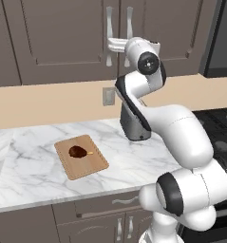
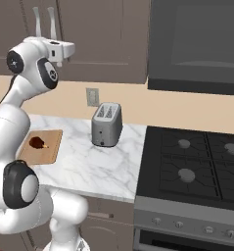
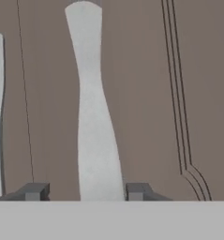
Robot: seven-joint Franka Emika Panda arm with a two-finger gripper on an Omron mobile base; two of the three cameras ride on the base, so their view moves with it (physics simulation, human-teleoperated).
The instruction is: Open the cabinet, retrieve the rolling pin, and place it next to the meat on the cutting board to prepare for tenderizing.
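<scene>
The robot's tool (image 3: 84,191) is raised to the closed dark grey-brown wall cabinet (image 1: 62,38), its jaws open either side of a long curved silver handle (image 3: 94,117). On the marble tabletop (image 1: 29,175), a small brown meat lump (image 1: 77,152) lies on the light wooden cutting board (image 1: 89,166).

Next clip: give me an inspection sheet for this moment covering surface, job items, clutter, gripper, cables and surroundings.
Surface: white marble counter.
Job's things: cabinet doors shut; meat lies on the cutting board; rolling pin nothing seen.
Clutter: toaster on the counter beside the stove.
Gripper: gripper open, fingertips either side of a silver door handle, not yet closed on it.
Cables: nothing seen.
Surroundings: stove, wall outlet, lower cabinets.
</scene>
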